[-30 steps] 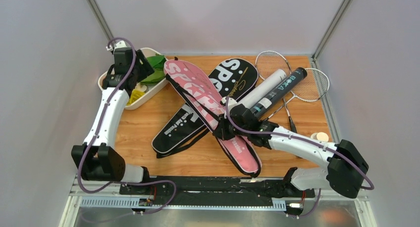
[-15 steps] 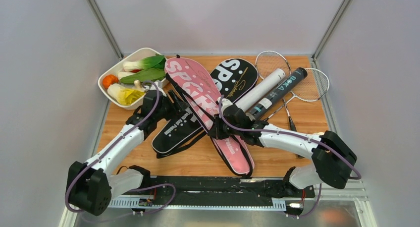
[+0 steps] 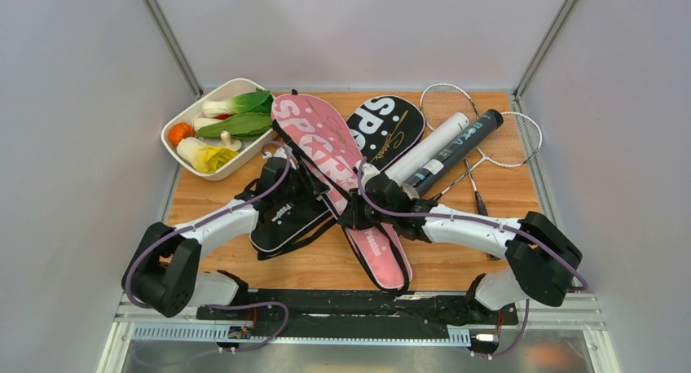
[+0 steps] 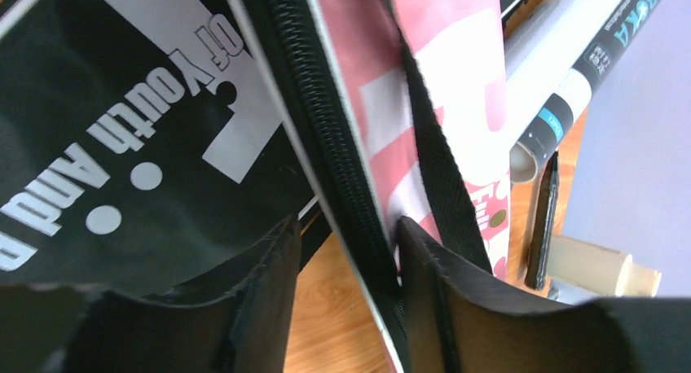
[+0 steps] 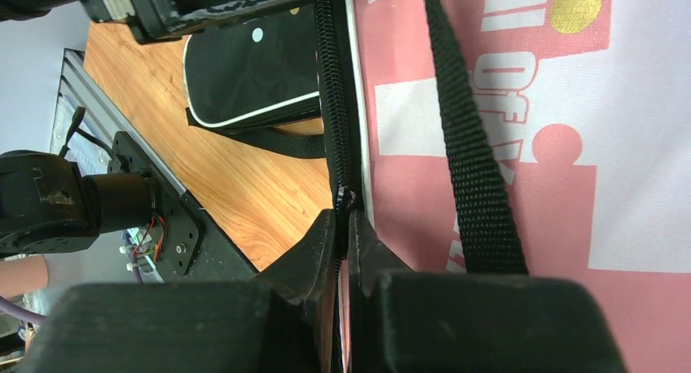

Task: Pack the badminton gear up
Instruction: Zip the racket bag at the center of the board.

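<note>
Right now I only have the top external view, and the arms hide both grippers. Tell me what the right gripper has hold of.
Observer: The right gripper is shut on the zipper at the edge of the pink "SPORT" cover, with the slider right at its fingertips.
Operator: Now report the left one.
Observer: The left gripper is open, straddling that cover's zipped edge and not clamped on it.
Operator: Check what my right arm is hiding.
Observer: A small white bottle with a tan cap is there, near the end of the black tube.
</note>
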Controlling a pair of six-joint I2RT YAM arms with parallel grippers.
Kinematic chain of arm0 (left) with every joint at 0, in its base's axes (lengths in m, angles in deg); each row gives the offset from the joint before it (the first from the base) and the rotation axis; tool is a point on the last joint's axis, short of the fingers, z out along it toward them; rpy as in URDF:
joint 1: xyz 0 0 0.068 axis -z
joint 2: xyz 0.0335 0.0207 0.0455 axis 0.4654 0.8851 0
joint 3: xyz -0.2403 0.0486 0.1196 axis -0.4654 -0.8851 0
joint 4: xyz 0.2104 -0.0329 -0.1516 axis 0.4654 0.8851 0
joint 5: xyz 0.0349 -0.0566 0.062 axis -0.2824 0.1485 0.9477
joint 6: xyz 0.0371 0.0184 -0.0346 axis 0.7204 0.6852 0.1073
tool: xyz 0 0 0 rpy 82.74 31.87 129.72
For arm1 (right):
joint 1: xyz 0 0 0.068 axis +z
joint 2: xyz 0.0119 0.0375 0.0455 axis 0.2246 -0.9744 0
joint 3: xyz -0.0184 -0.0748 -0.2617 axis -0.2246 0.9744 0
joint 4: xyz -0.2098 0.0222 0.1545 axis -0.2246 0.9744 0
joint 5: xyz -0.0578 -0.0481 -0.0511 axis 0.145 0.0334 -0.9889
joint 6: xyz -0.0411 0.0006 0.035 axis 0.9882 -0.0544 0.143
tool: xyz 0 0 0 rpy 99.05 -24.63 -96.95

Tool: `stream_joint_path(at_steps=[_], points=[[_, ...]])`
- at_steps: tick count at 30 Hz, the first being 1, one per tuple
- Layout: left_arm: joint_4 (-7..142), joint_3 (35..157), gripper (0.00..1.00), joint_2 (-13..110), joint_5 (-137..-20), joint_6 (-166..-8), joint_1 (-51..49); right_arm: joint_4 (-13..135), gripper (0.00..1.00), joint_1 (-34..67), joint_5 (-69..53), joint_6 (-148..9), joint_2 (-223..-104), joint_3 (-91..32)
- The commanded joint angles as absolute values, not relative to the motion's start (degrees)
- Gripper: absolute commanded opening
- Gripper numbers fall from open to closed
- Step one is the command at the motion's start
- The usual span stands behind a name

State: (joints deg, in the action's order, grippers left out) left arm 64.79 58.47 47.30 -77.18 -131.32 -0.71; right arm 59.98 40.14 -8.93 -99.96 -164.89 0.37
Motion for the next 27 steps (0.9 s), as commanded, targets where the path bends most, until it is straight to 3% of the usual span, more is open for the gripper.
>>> stream_joint_path(at_steps=[1,4,6,8,10,13,14,17,18,25,27], points=[[58.7,60.5,0.49,50.8,-78.8,-132.2,0.0,53.4,0.09,40.6,-5.8,-101.0,-164.5,0.9],[58.3,60.3,0.25,52.3,-79.7,-132.7,0.0,53.3,0.08,40.6,-6.1,-100.7,-164.4,1.4],[58.7,60.2,0.11,51.9,-79.6,-132.8,0.0,53.2,0.01,40.6,-6.5,-100.2,-164.3,2.0],[59.1,60.2,0.01,51.2,-79.3,-132.5,0.0,53.1,0.00,40.6,-6.1,-99.7,-164.4,2.4],[59.5,60.3,0.00,50.8,-78.8,-132.2,0.0,52.9,0.03,40.5,-5.2,-99.4,-164.5,2.6],[59.8,60.6,0.00,50.8,-78.9,-131.7,0.0,52.4,0.29,40.5,-4.5,-99.4,-164.0,3.4],[59.7,60.7,0.00,50.9,-79.0,-131.7,0.0,52.2,0.29,40.6,-4.3,-99.2,-163.7,3.8],[59.7,60.8,0.00,51.1,-79.6,-131.8,0.0,51.4,0.01,40.5,-4.0,-98.9,-163.1,4.9],[59.8,60.9,0.00,51.1,-79.6,-131.8,0.0,51.0,0.00,40.5,-3.9,-98.9,-163.1,5.2],[60.2,60.8,0.00,50.9,-80.3,-132.8,0.0,51.3,0.00,40.6,-6.5,-98.1,-162.7,6.1],[60.3,61.1,0.00,50.8,-80.5,-132.7,0.0,52.3,0.17,40.6,-7.4,-96.2,-162.6,5.7]])
